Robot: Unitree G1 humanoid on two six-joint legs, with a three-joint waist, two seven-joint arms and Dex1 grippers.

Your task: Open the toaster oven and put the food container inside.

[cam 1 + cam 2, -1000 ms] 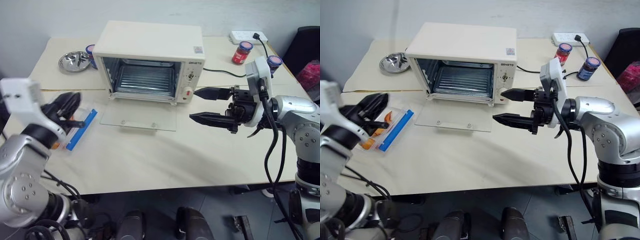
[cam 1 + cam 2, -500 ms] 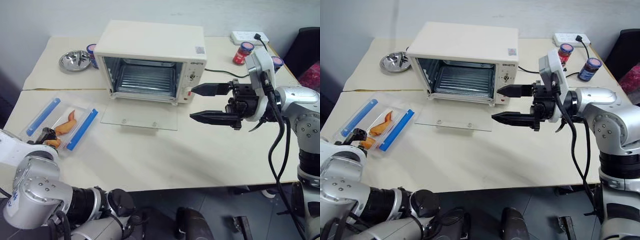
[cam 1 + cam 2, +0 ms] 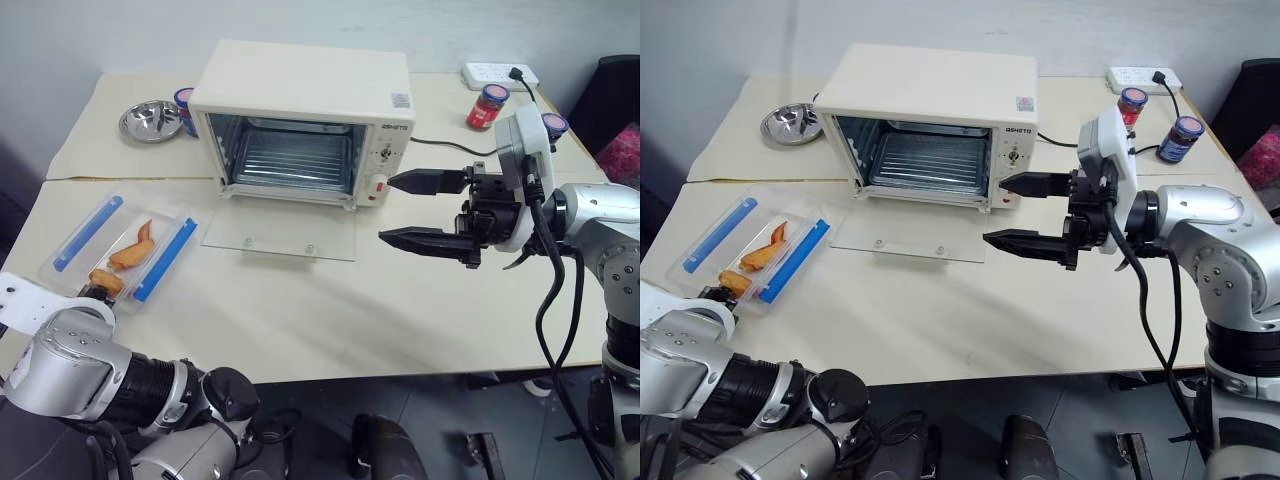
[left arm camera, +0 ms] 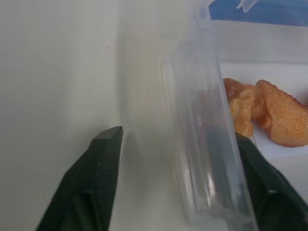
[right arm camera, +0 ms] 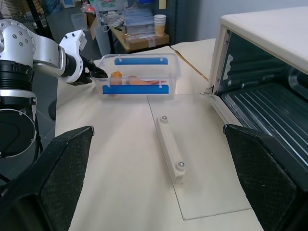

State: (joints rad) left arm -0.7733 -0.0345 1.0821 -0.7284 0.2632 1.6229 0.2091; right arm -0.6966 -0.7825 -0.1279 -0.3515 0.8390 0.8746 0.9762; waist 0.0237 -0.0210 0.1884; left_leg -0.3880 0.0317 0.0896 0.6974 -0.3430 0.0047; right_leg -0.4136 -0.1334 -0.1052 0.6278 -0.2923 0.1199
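The cream-white toaster oven [image 3: 300, 85] stands at the back of the table with its glass door [image 3: 280, 232] lying flat open and the wire rack showing. The clear food container [image 3: 125, 245], with blue clip strips and fried pieces inside, lies on the table left of the door. My left gripper [image 4: 178, 137] is low at the container's near end, open, with the container's clear end wall [image 4: 202, 144] between its fingers: one finger is on the table side and the other shows through the plastic. My right gripper [image 3: 387, 209] hovers open above the table, pointing left in front of the oven's control panel.
A steel bowl [image 3: 150, 120] and a blue-lidded jar [image 3: 180, 100] sit left of the oven. A red jar [image 3: 485, 105], another blue-lidded jar [image 3: 552, 122] and a power strip [image 3: 495, 73] stand at the back right, with the oven's black cord [image 3: 440, 145] running there.
My left arm has come down from above the container to its near end, and the gripper now straddles the end wall. The right gripper has stayed in place.
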